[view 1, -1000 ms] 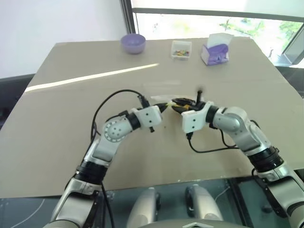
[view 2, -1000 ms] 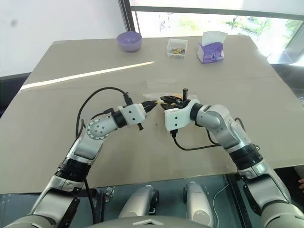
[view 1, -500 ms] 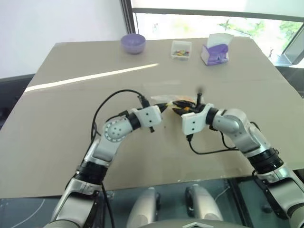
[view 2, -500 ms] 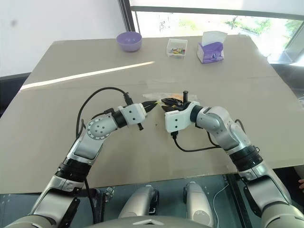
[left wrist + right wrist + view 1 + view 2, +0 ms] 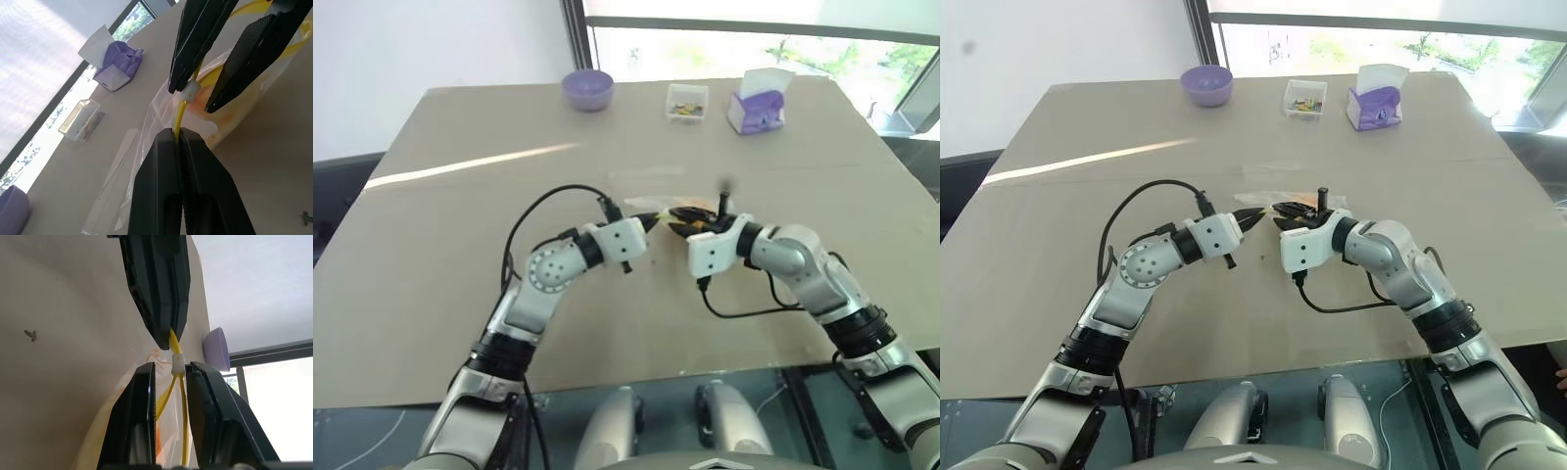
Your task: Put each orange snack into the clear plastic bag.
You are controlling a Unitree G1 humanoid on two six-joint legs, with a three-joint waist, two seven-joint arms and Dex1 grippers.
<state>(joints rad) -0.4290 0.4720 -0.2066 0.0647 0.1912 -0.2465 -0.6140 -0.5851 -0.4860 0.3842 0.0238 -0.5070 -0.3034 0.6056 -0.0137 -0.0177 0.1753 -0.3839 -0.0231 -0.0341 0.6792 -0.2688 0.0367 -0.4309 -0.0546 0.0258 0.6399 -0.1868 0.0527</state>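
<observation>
The clear plastic bag (image 5: 646, 201) lies flat at the table's middle, with both grippers meeting over its near edge. My left gripper (image 5: 177, 133) is shut on the end of the bag's yellow seal strip (image 5: 179, 115). My right gripper (image 5: 172, 366) faces it tip to tip. Its fingers stand a little apart on either side of the strip, just behind the white slider (image 5: 178, 363), with one finger against the slider. An orange snack (image 5: 234, 117) shows as a yellow-orange patch through the plastic, under the right gripper's fingers.
At the table's far edge stand a purple bowl (image 5: 588, 88), a small clear box of colourful bits (image 5: 687, 102) and a purple tissue box (image 5: 759, 106). Black cables loop from both wrists over the tabletop (image 5: 460, 255).
</observation>
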